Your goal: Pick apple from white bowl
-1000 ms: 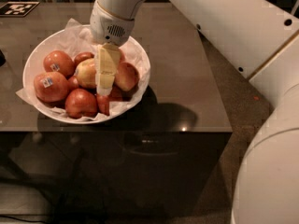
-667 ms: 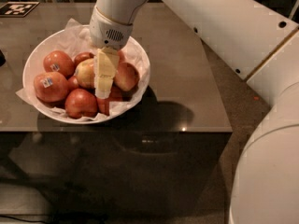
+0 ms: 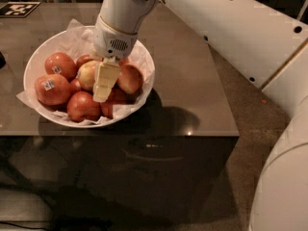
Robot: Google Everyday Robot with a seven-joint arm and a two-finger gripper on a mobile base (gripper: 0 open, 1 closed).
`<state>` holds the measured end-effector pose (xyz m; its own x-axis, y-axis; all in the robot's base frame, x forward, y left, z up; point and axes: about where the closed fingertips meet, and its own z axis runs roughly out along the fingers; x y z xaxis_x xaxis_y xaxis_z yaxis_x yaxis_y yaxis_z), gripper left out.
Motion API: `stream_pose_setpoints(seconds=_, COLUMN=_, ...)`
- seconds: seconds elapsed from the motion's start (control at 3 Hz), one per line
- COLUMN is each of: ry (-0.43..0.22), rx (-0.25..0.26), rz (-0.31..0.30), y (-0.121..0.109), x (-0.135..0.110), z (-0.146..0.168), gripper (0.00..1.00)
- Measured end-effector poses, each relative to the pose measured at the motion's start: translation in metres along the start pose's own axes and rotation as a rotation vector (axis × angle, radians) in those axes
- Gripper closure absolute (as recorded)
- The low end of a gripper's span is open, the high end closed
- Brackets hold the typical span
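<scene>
The white bowl (image 3: 38, 57) stands on the dark table, lined with crumpled white paper and holding several apples. The palest apple (image 3: 87, 74), yellow-green with a light blush, lies near the bowl's middle among deeper red apples. My gripper (image 3: 103, 83) reaches down into the bowl from above, its cream-coloured fingers (image 3: 106, 78) right against the pale apple's right side and over a red apple (image 3: 129, 79). The arm hides the apples behind it.
Red apples with small white stickers (image 3: 52, 88) lie at the bowl's left. The table's front edge (image 3: 144, 134) runs just below the bowl. A black-and-white marker tag (image 3: 19, 8) lies at the far left corner. Brown carpet lies to the right.
The gripper has shifted slightly lower in the bowl beside the pale apple. The apples have not visibly moved.
</scene>
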<state>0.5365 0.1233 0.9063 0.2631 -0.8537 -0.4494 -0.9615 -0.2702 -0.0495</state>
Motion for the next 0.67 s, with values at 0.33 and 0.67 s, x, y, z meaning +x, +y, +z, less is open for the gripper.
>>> stream_pose_setpoints(seconds=0.33, ry=0.0, rx=0.0, rz=0.0, y=0.0, x=0.0, z=0.0, gripper=0.66)
stream_pose_setpoints(seconds=0.67, ry=0.0, rx=0.0, rz=0.0, y=0.0, x=0.0, z=0.0, gripper=0.89)
